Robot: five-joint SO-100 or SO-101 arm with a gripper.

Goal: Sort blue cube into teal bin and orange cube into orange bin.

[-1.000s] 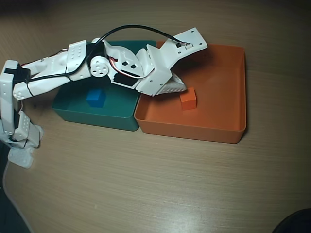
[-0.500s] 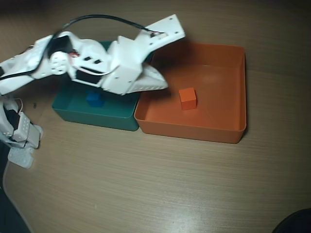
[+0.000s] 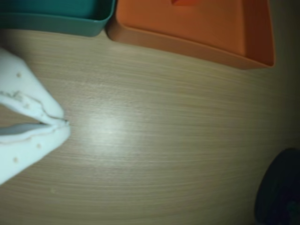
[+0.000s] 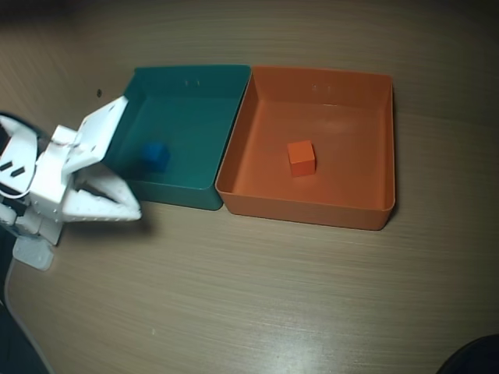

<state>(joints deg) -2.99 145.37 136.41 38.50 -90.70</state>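
Blue cube: the blue cube [image 4: 155, 156] sits on the floor of the teal bin [image 4: 204, 89], toward its left wall in the overhead view.
Orange cube: the orange cube [image 4: 301, 157] rests near the middle of the orange bin [image 4: 378, 148]; the wrist view catches only a sliver of it at the top edge.
Bins: side by side, walls touching, toward the far side of the worktop [image 4: 273, 296].
Hand: the hand [image 4: 134, 211] hovers at the worktop's left edge, clenched and empty, fingertips [image 3: 60, 123] meeting with nothing between them.
Key relation: both cubes lie away from the hand toward the far side, the blue one nearer.
Judgement: sorting looks complete; no grasp seems called for.
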